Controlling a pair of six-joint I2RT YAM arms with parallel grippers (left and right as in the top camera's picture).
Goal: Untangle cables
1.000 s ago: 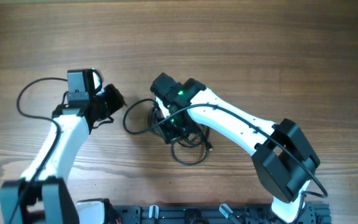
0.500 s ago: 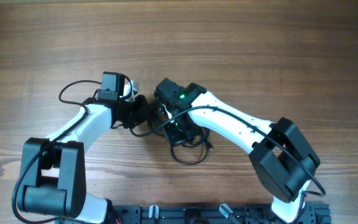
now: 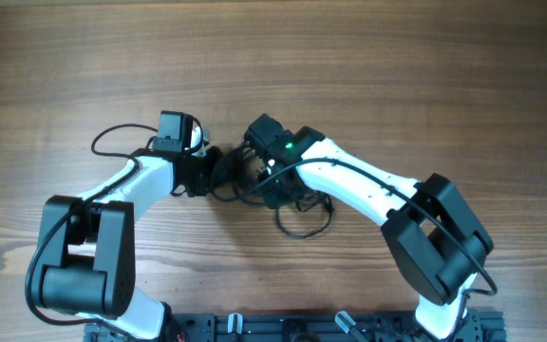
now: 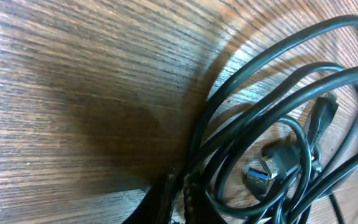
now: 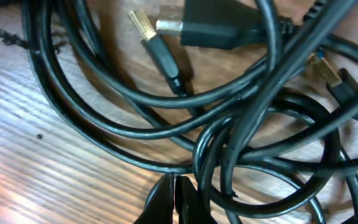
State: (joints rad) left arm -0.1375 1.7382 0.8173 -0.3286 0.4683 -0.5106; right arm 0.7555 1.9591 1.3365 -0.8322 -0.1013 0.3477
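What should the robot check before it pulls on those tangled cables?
1. Cables within reach: ok, both arms meet at the pile in the overhead view.
2. Right claw open to grab: not ok, its tips are shut together.
3. Left claw holding a cable: cannot tell.
4. Loops lying apart: not ok, they cross each other.
5. Gold plug free: not ok, its cord runs under other loops.

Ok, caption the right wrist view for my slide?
Right gripper, fingertips closed, beside tangled black cables; gold-tipped plug on the wooden table.

White arms (image 3: 359, 185) w/ black joints (image 3: 440, 242) & wiring (image 3: 112, 136), green LED (image 3: 291, 146) on rt wrist
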